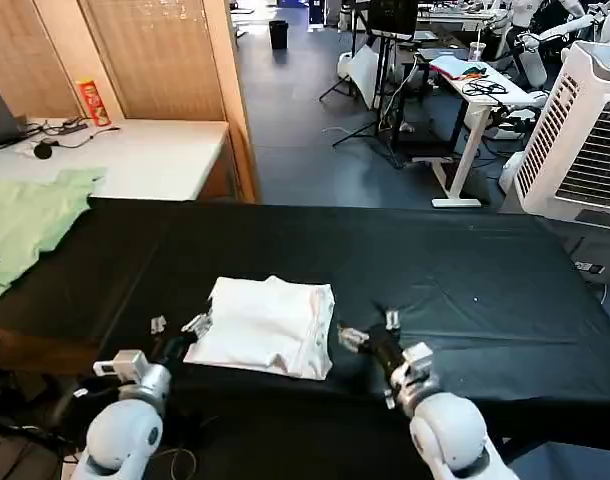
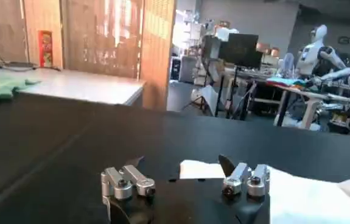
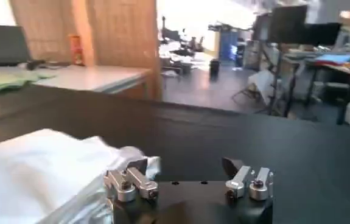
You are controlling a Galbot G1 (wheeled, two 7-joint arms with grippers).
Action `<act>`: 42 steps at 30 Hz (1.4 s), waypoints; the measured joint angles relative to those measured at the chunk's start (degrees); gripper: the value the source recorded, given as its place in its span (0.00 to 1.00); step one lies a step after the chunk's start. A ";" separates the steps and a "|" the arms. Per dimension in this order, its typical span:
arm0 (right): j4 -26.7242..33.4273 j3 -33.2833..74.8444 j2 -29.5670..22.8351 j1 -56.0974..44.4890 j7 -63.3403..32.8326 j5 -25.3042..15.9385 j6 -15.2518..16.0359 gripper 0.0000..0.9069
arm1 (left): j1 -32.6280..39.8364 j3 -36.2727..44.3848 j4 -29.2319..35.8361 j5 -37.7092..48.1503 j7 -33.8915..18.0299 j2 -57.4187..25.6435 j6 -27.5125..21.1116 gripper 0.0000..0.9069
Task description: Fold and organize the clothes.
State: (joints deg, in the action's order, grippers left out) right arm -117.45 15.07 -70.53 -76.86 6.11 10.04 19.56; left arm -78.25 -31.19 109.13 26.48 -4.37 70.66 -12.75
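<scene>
The white T-shirt [image 1: 267,326] lies folded into a compact rectangle near the front edge of the black table [image 1: 465,270]. My left gripper [image 1: 177,324] sits open just off the shirt's left edge, nothing between its fingers. In the left wrist view the shirt [image 2: 308,198] shows past that gripper [image 2: 181,167]. My right gripper [image 1: 368,330] is open just off the shirt's right edge and holds nothing. In the right wrist view the white cloth [image 3: 41,173] bulges beside this gripper [image 3: 185,165], close to one finger.
A light green garment [image 1: 30,220] lies at the table's left end, partly on a white counter [image 1: 155,155] with a red can [image 1: 92,101]. A white fan unit [image 1: 585,130] stands at the right. The black table stretches bare behind and to the right of the shirt.
</scene>
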 joint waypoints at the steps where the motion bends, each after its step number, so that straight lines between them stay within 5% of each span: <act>1: -0.39 -0.45 0.51 -0.79 0.53 -0.38 -0.53 0.97 | -0.02 0.02 -0.07 -0.04 0.02 0.01 -0.01 0.97; 12: -2.14 -5.33 5.07 -5.82 4.87 -7.14 -2.71 0.96 | -0.20 0.35 -0.87 -0.75 0.15 0.18 -0.02 0.97; 21: -0.51 -8.55 4.99 -3.35 5.00 -9.08 -2.91 0.62 | -0.71 0.14 -0.67 -1.10 0.12 0.45 0.12 0.97; 23: 0.02 -9.22 4.73 -2.64 4.93 -9.18 -2.76 0.40 | -0.71 0.14 -0.63 -1.17 0.10 0.57 0.13 0.97; 25: 0.66 -9.85 4.27 -2.05 4.76 -9.18 -2.67 0.31 | -0.69 0.14 -0.63 -1.21 0.10 0.62 0.13 0.97; 35: 2.09 -10.58 3.35 -1.64 4.47 -8.87 -2.65 0.12 | -0.38 0.09 -0.75 -1.18 0.08 0.63 0.15 0.97; 42: -0.37 -8.32 4.61 -4.65 1.76 -6.82 -0.03 0.09 | -0.16 0.01 -1.07 -1.11 0.08 0.75 0.22 0.97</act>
State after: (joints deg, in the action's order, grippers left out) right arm -117.82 6.75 -65.92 -81.51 7.88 3.22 19.54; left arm -78.41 -31.18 108.06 25.37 -4.28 71.41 -12.53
